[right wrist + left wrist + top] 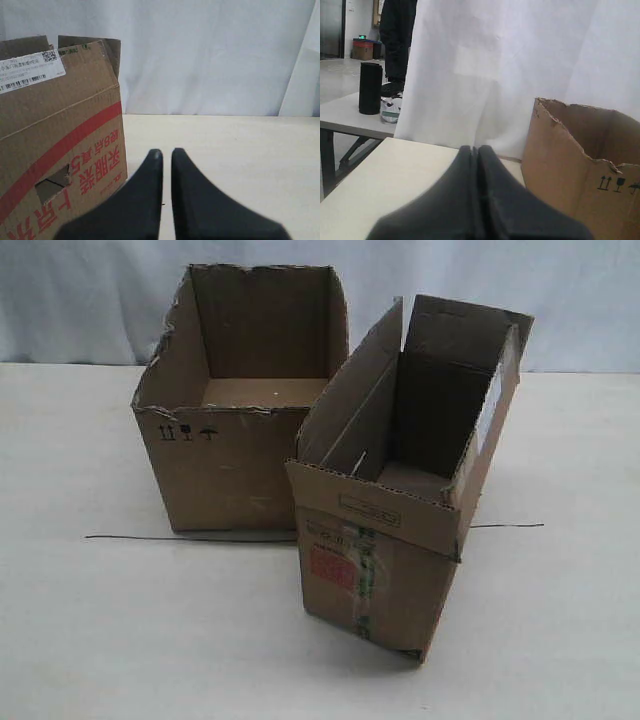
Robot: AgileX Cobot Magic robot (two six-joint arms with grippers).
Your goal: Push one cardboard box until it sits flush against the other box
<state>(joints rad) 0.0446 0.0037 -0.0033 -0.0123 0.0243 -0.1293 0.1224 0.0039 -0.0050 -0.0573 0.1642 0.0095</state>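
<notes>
The cardboard box is standing on the counter in front of and to the right of the other box, turned at an angle to it. Its long left flap is leaning towards the ragged right wall of the wider box. Whether the two are touching at that corner cannot be told from the exterior view, but their front faces are standing at an angle to each other, so the pair is judged not yet flush. Neither arm is appearing in the exterior view. The left tool is sitting well above the counter with its fingers pressed together and gripping nothing. The wider box is lying just beside it, on the side carrying the black handling symbols. The right tool is showing only a thin slit between its fingers and is likewise holding nothing. It is facing along the outer panel of the narrower box, near the white shipping label, without touching the cardboard. Closed fingers are presenting a solid, blunt face, which suits pushing rather than grasping. The likely requirement is a push on that outer panel, swinging the skewed box square.
</notes>
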